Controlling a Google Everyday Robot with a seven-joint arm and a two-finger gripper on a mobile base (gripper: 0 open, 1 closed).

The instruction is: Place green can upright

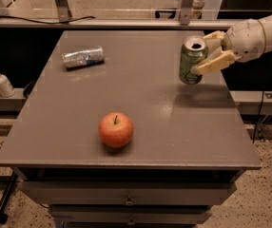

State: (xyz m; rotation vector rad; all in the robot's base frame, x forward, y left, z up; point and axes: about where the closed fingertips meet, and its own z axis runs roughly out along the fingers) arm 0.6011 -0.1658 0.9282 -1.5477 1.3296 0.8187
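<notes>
**Clerk:** Item one, the thing to be placed?

**Onlooker:** Green can [189, 66], one. It was upright, with the silver top and open mouth facing up. It stood at the right edge of the counter [140, 96], toward the far right corner. It appeared to hang clear of the surface, since its shadow lay on the counter below it, toward the front edge.

**Clerk:** Held by?

**Onlooker:** Pincer [201, 52], one, reaching in from past the right edge. Its two pale fingers were closed against the can's sides, and it had hold of nothing else.

**Clerk:** Other stock?

**Onlooker:** Silver can [82, 57], one, lying on its side near the far left corner. Apple [116, 129], one, near the front edge and left of middle. Both were well apart from the green can. White bottle [2, 82], one, off the counter on a ledge past the left edge.

**Clerk:** Hazards, as you judged them?

**Onlooker:** Three.
- **Release from height:** let go before the base met the counter, the can could bounce and tip.
- **The right edge:** it was close, so a can tipping that way could roll off to the floor.
- **Uneven opening:** one finger dragging on the wall as it parted could pull the can over.

I couldn't tell whether anything was inside to spill.
</notes>
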